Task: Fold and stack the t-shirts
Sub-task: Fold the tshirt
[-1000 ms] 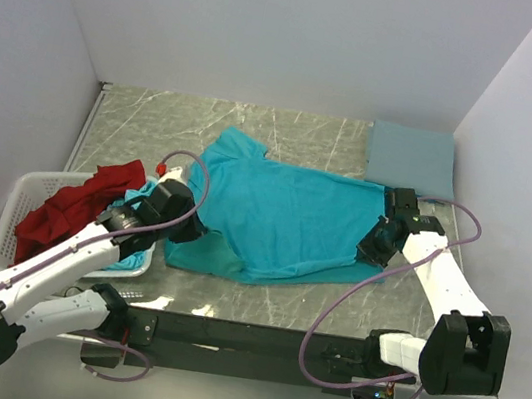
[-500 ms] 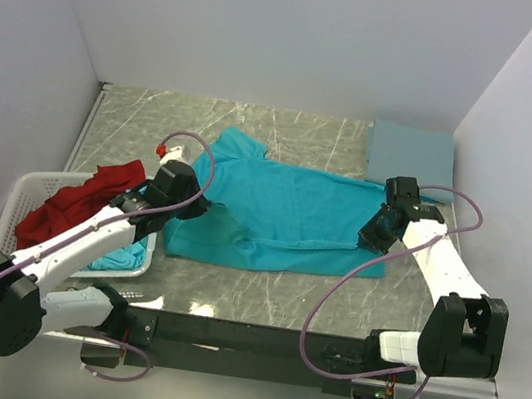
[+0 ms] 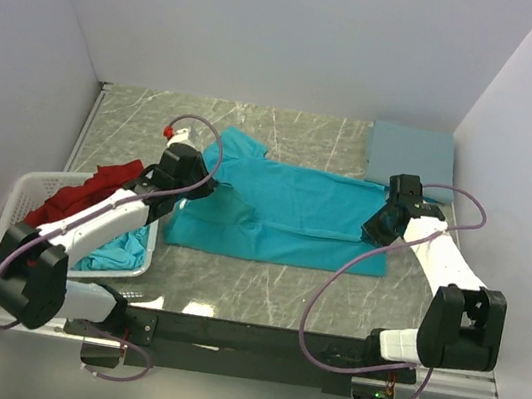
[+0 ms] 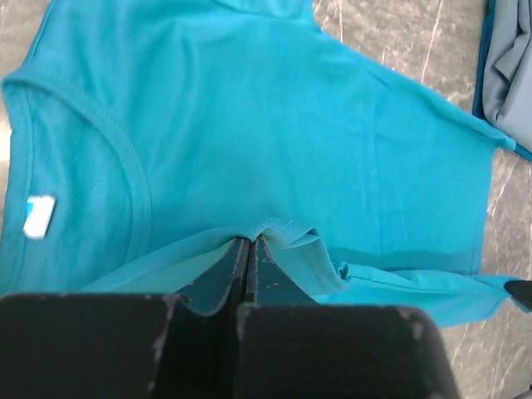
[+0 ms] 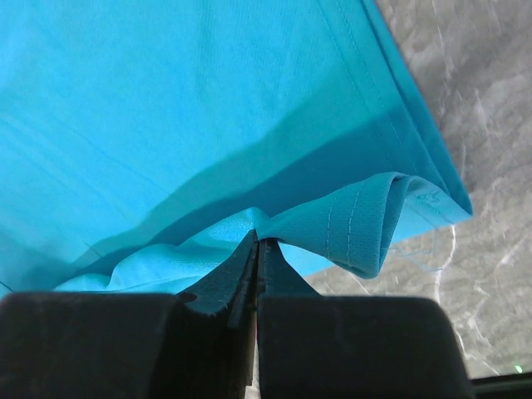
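Note:
A bright teal t-shirt (image 3: pixel 284 213) lies spread across the middle of the table, its near edge lifted and carried over the rest. My left gripper (image 3: pixel 189 190) is shut on the shirt's left part; the left wrist view shows its jaws (image 4: pixel 249 243) pinching a fold of teal fabric (image 4: pixel 274 150). My right gripper (image 3: pixel 379 228) is shut on the shirt's right hem, a rolled teal edge (image 5: pixel 366 220) bunched at the fingertips (image 5: pixel 258 238). A folded grey-blue t-shirt (image 3: pixel 412 160) lies at the back right. A red t-shirt (image 3: pixel 85 193) and another teal one (image 3: pixel 113 254) sit in the basket.
The white lattice basket (image 3: pixel 21 196) stands at the table's left edge, next to my left arm. White walls close in the table on the left, back and right. Bare marble shows along the front edge (image 3: pixel 261 295).
Both grippers have moved away from me toward the back, carrying the shirt's near edge over the body. The shirt now looks narrower front to back, with a straight near fold.

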Robot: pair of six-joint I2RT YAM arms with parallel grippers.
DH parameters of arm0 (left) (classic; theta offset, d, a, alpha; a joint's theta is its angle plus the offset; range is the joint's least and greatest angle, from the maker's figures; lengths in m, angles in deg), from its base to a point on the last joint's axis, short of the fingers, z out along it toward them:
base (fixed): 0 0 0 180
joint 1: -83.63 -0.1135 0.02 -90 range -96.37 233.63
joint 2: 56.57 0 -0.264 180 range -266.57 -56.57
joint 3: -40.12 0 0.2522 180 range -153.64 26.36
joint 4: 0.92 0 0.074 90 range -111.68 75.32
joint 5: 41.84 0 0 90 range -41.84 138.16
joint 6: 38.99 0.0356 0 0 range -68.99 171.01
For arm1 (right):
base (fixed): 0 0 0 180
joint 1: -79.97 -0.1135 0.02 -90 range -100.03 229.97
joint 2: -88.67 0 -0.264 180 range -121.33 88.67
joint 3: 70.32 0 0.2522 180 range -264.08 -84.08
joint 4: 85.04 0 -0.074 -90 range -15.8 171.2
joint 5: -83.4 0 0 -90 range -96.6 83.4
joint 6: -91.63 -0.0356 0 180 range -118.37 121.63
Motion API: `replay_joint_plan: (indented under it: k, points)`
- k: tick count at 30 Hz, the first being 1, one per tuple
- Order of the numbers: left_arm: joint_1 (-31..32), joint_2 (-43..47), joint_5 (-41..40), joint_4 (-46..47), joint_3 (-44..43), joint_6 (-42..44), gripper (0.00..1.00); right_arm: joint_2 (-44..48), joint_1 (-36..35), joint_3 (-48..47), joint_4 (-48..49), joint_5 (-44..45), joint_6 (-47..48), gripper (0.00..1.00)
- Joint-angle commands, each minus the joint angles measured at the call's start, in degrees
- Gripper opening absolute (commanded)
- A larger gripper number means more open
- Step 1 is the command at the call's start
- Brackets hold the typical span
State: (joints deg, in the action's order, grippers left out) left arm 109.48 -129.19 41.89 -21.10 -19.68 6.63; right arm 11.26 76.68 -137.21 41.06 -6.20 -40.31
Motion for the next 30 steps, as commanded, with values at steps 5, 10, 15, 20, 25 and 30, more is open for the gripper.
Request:
replay_joint_plan:
  k: [5, 10, 15, 20, 25, 30]
  points:
    - [-2.11, -7.70, 2.40, 7.72, -4.93, 3.69, 0.00, -3.27, 1.09, -0.75, 6.21, 2.14, -1.22, 0.04]
    - [-4.75, -14.73, 2.74, 7.91, -10.54, 3.43, 0.33, -7.49, 1.27, -4.34, 7.36, 4.87, 0.26, 0.55]
    - [-4.93, -14.92, 3.10, 4.50, -14.33, 3.60, 0.99, -4.26, -0.48, -5.94, 7.27, 7.58, 2.29, 0.82]
    - [-4.84, -10.09, 7.75, 5.97, -8.37, 1.50, 0.99, 1.64, -5.05, -1.55, 7.53, 9.62, 4.67, 0.88]
    - [-4.23, -8.41, 14.51, 8.43, -2.58, -0.79, 0.99, 3.75, -7.69, 3.28, 10.08, 6.80, 5.90, 0.89]
    - [-3.26, -11.92, 18.47, 9.14, -0.28, -2.11, 1.00, -0.79, -11.47, 3.38, 13.51, 6.45, 7.57, 0.89]
